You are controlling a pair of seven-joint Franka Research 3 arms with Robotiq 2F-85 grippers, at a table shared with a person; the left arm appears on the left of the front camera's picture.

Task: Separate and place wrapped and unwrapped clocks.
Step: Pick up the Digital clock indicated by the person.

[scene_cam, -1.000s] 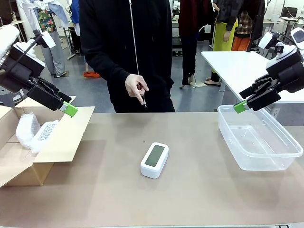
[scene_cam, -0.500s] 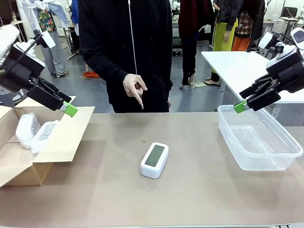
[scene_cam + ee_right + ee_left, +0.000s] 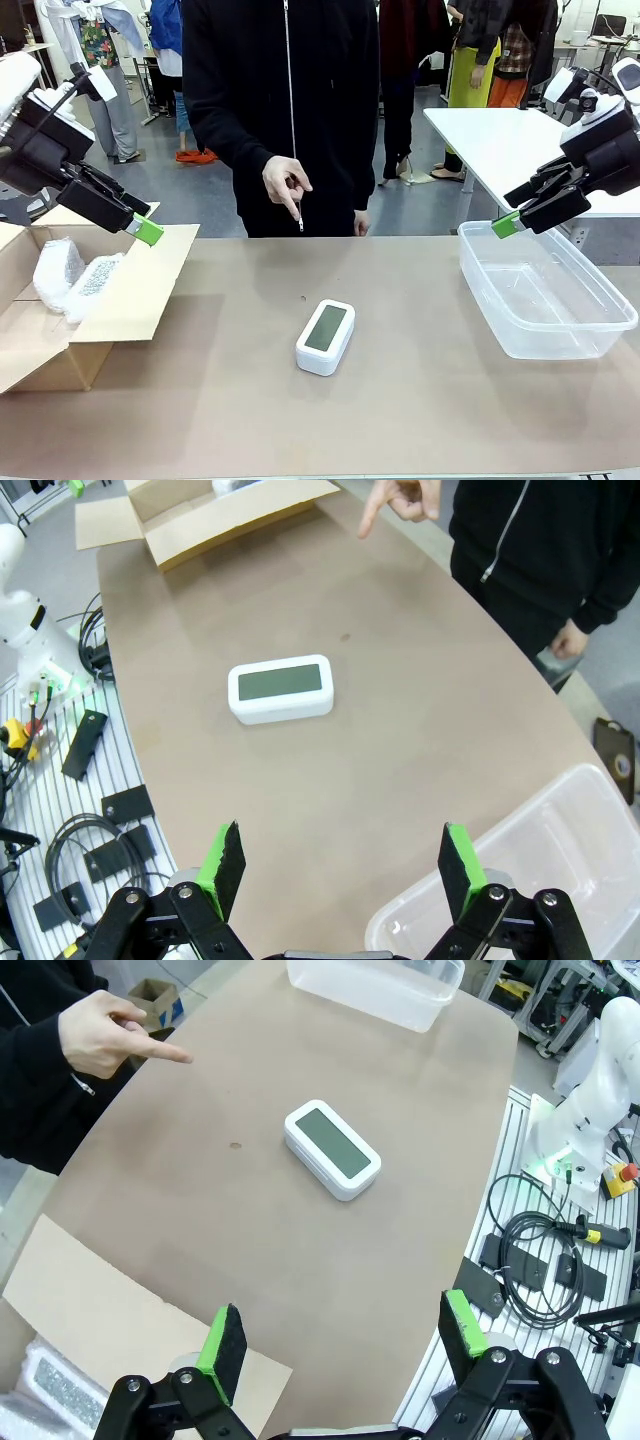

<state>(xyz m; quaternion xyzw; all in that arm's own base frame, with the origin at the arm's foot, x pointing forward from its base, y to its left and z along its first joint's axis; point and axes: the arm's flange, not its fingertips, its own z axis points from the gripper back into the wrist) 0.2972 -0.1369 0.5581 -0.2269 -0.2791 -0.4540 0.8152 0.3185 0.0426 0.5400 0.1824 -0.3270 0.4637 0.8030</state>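
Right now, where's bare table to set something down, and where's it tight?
Free: the near strip of the table in front of the bare clock, and the stretch between that clock and the clear bin. The bin itself holds nothing. Tight: the cardboard box at the left edge, with two wrapped clocks inside. The person's hand points down over the far middle.

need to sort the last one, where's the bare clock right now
The bare clock lies screen-up near the middle of the table in the front view, between the cardboard box on the robot's left and the clear plastic bin on its right, touching neither.
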